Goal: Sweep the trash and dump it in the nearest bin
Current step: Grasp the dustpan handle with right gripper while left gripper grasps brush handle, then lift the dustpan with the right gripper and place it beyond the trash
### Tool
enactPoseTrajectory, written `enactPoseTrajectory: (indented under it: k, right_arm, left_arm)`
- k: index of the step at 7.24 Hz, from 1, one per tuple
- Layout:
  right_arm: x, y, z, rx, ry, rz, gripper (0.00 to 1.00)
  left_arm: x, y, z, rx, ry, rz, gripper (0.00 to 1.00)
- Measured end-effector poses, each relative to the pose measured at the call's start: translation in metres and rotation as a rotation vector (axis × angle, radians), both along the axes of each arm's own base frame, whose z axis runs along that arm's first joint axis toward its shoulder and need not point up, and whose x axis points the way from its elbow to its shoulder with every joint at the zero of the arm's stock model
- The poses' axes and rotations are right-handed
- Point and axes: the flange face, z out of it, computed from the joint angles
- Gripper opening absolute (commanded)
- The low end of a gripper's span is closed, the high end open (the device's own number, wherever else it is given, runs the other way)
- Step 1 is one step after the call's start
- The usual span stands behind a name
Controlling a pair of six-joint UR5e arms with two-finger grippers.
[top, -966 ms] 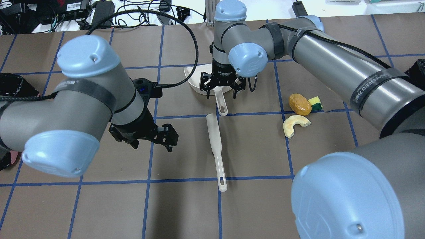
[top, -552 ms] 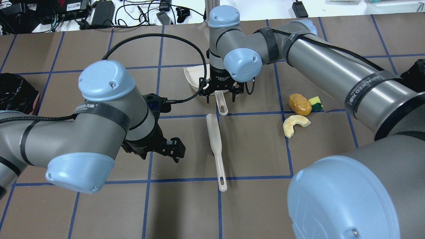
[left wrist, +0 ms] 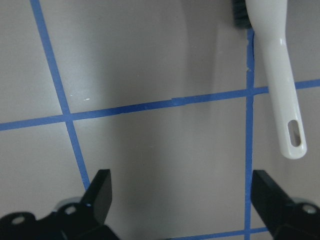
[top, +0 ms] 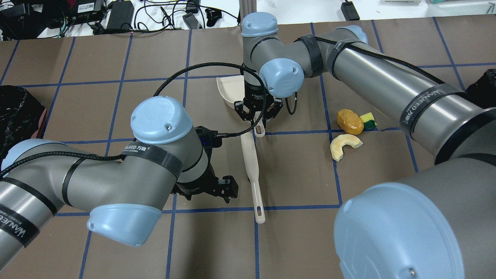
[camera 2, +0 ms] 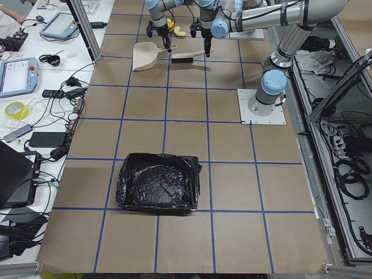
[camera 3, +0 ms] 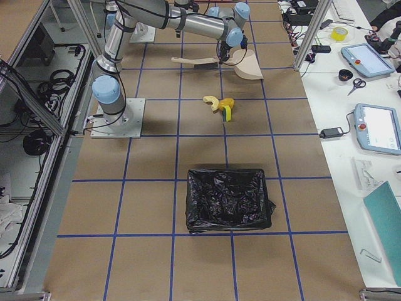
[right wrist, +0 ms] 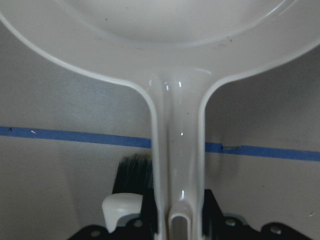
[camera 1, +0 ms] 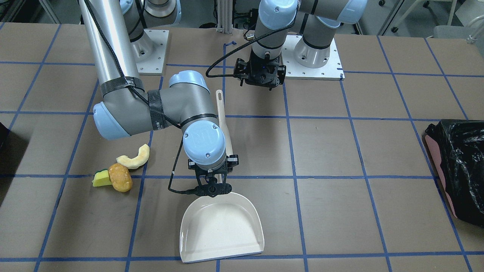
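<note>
The trash lies together right of centre: an orange-brown potato-like lump [top: 350,121], a yellow-and-green wedge [top: 368,119] touching it, and a pale yellow curved slice [top: 344,145]. They also show in the front view: lump [camera 1: 120,176], wedge [camera 1: 99,179], slice [camera 1: 134,158]. A white dustpan [top: 228,91] [camera 1: 221,230] lies flat. My right gripper [top: 256,121] [camera 1: 211,187] is shut on its handle [right wrist: 177,165]. A white brush [top: 250,155] lies on the table. My left gripper [top: 226,192] [left wrist: 182,200] is open and empty, just left of the brush's handle [left wrist: 280,85].
A black-bagged bin [top: 17,112] [camera 1: 459,166] stands at the table's left end. Another black-bagged bin [top: 482,87] [camera 3: 227,199] stands at the right end, beyond the trash. Blue tape lines grid the brown table. The brush's bristle end lies beside the dustpan handle.
My left arm has swung right and nearer, bringing its open gripper beside the brush handle. My right gripper has lowered over the dustpan handle and closed from wide open.
</note>
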Motion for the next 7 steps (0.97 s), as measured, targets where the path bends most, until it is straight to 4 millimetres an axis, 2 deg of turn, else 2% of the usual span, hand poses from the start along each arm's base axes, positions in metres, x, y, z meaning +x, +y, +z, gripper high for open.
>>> enactPoseTrajectory:
  k: [1, 2, 3, 5, 7]
  right_arm:
    - [-0.007, -0.003, 0.009, -0.007, -0.003, 0.007, 0.0]
    - [-0.027, -0.009, 0.028, -0.009, -0.013, 0.031, 0.0]
    - [-0.063, -0.014, 0.052, 0.003, -0.027, 0.083, 0.0]
    - [-0.154, -0.006, 0.099, 0.084, -0.001, 0.271, 0.0]
    - [-0.24, 0.007, 0.124, 0.208, 0.024, 0.493, 0.0]
  left_arm:
    - [-0.004, -0.003, -0.004, -0.002, 0.019, 0.019, 0.98]
    - [-0.01, -0.005, -0.008, -0.001, 0.037, 0.038, 0.98]
    - [-0.02, -0.004, -0.012, -0.006, 0.044, 0.052, 0.98]
    - [-0.041, 0.001, -0.021, -0.021, 0.044, 0.082, 0.98]
    - [-0.061, 0.0, -0.036, -0.037, 0.045, 0.131, 0.98]
